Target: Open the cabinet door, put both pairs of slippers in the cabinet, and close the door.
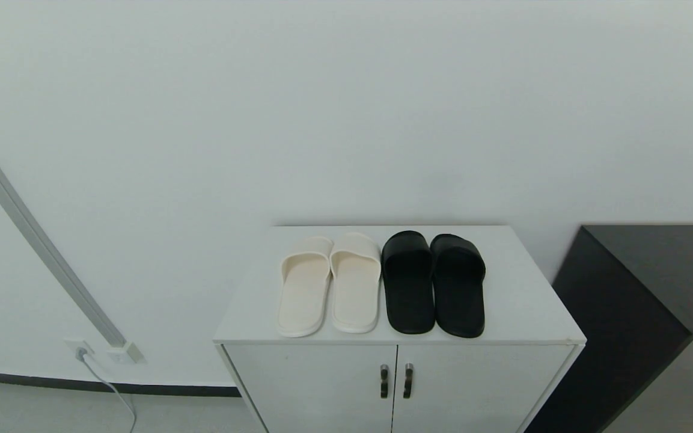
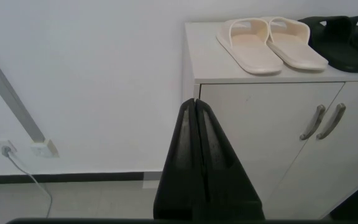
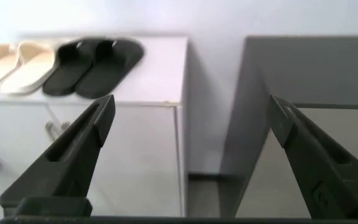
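Cabinet (image 1: 526, 300) stands against the wall with both doors shut, its two handles (image 1: 395, 380) side by side at the centre seam. On the cabinet's top the white slippers (image 1: 328, 285) lie toward the left, and the black slippers (image 1: 433, 285) lie just beside them toward the right, toes to the wall. Assessment: the task stands at its first step. The door is not yet opened and no slipper is lifted. Left gripper (image 2: 196, 109) hangs off the cabinet's left front corner, below its top, fingers pressed together on nothing. Right gripper (image 3: 191, 106) sits short of the cabinet's right front corner, fingers spread wide and empty, well apart from the handles. The next move, in my judgement, calls for one gripper to be brought to a handle, closed around it and drawn outward along the hinge arc; the right one is spread suitably. No legible brand, label or writing is found on cabinet or slippers.
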